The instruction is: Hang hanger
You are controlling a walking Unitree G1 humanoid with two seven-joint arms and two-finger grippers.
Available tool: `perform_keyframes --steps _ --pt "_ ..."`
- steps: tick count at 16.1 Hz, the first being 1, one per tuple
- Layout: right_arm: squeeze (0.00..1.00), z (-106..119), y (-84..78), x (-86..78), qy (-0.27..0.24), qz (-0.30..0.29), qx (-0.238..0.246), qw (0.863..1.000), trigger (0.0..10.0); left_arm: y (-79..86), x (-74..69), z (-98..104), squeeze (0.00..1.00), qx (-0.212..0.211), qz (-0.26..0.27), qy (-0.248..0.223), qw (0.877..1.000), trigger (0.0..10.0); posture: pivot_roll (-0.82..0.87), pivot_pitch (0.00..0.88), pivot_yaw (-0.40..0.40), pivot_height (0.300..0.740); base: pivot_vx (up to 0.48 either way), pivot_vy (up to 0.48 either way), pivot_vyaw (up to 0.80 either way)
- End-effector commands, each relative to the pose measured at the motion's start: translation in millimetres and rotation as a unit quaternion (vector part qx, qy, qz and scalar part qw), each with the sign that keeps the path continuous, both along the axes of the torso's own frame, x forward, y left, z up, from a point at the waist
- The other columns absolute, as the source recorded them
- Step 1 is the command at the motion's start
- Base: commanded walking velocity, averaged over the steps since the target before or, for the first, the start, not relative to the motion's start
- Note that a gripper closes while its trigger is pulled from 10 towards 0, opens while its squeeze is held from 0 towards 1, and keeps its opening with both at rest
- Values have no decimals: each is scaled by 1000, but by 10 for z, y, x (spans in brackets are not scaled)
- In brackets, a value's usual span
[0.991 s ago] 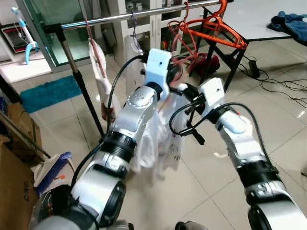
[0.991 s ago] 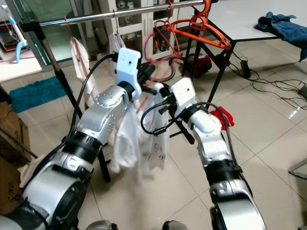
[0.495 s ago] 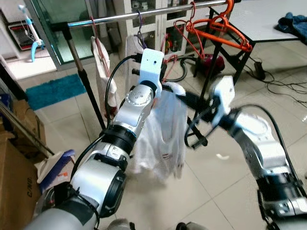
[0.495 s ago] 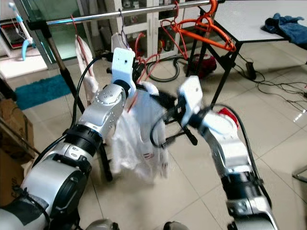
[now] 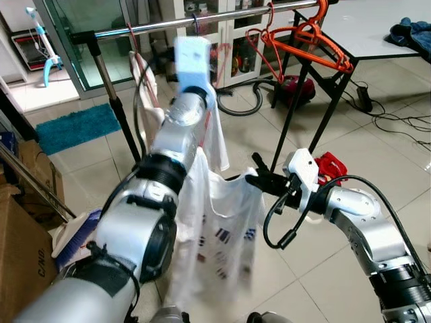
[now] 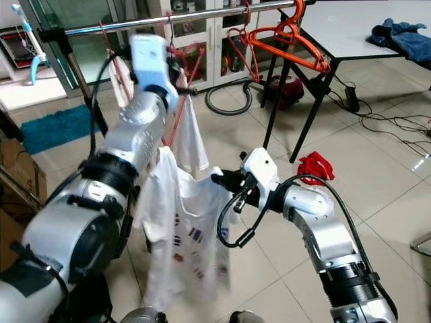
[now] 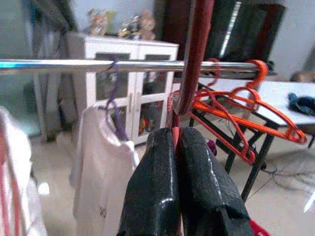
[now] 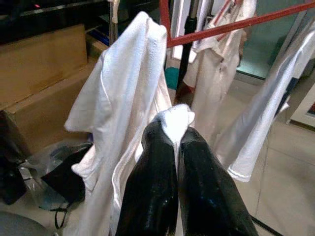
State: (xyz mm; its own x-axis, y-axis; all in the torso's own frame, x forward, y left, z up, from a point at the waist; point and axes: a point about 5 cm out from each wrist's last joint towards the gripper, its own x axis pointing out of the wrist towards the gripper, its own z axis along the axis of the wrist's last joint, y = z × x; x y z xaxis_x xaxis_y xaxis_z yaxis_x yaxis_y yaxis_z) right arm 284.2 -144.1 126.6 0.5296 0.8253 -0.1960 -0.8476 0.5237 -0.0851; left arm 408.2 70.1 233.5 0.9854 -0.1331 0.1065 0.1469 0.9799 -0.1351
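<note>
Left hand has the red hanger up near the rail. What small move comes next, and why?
Probably lower the left hand slightly and work the red hanger into the white shirt: it is not yet fully in the shirt, while the right hand holds the white shirt.

Perhaps three orange hangers

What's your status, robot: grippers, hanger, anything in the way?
Left gripper shut on red hanger, raised near rail. Right gripper shut on white shirt edge. Hanger not yet on rail. Orange hangers hang farther along.
</note>
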Motion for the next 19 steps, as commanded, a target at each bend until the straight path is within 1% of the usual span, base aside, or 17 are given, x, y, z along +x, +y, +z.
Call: perform_keyframes --steps 1,3,4,5,6,8,9,10,12,13,14,15,16,17,18,19 --pt "0 109 57 12 -17 12 10 1000 10000 1 12 19 0 5 12 0 1000 10000 -2 0 52 740 0 0 0" --pt "0 109 91 20 -20 9 15 1000 10000 5 -19 -137 0 48 31 1 998 10000 -2 0 53 740 0 0 0" --pt "0 174 138 86 -33 -20 46 998 10000 -127 -114 -452 0 75 13 30 997 10000 -3 0 53 740 0 0 0" --pt "0 247 157 142 -43 -44 74 995 10000 -236 -191 -610 0 77 3 45 996 10000 -3 0 52 740 0 0 0" --pt "0 296 166 177 -48 -60 92 993 10000 -310 -245 -701 0 77 -3 53 996 10000 -3 0 52 740 0 0 0" --pt "0 410 219 193 -51 -60 129 988 10000 -383 -312 -808 0 44 11 66 997 10000 -6 0 52 740 0 0 0" --pt "0 529 308 157 -48 -40 165 984 10000 -392 -324 -830 0 -13 29 77 996 10000 -8 0 51 740 0 0 0" --pt "0 595 350 131 -50 -27 179 982 10000 -382 -321 -825 0 -35 40 79 995 10000 -9 0 53 740 0 0 0" --pt "0 651 359 109 -49 -15 191 980 10000 -350 -303 -818 0 -36 45 81 995 10000 -11 0 54 740 0 0 0" --pt "0 726 356 76 -48 -2 203 978 10000 -272 -268 -780 0 -32 68 74 994 10000 -12 0 55 740 0 0 0" --pt "0 786 349 41 -47 11 211 976 10000 -176 -233 -714 0 -16 103 54 993 10000 -13 0 58 740 0 0 0" --pt "0 790 343 23 -47 16 207 977 10000 -134 -211 -679 0 -12 111 47 993 10000 -16 0 60 740 0 0 0" --pt "0 755 322 4 -45 19 191 980 10000 -67 -178 -623 0 -3 128 38 991 10000 -17 0 60 740 0 0 0" --pt "0 666 280 12 -41 5 169 985 10000 -2 -143 -538 0 -21 141 28 989 10000 -17 0 61 740 0 0 0" --pt "0 581 239 23 -37 -8 152 988 10000 41 -116 -459 0 -59 145 21 987 10000 -17 0 61 740 0 0 0" --pt "0 565 232 25 -36 -10 149 988 10000 48 -111 -444 0 -67 145 20 987 10000 -17 0 61 740 0 0 0"
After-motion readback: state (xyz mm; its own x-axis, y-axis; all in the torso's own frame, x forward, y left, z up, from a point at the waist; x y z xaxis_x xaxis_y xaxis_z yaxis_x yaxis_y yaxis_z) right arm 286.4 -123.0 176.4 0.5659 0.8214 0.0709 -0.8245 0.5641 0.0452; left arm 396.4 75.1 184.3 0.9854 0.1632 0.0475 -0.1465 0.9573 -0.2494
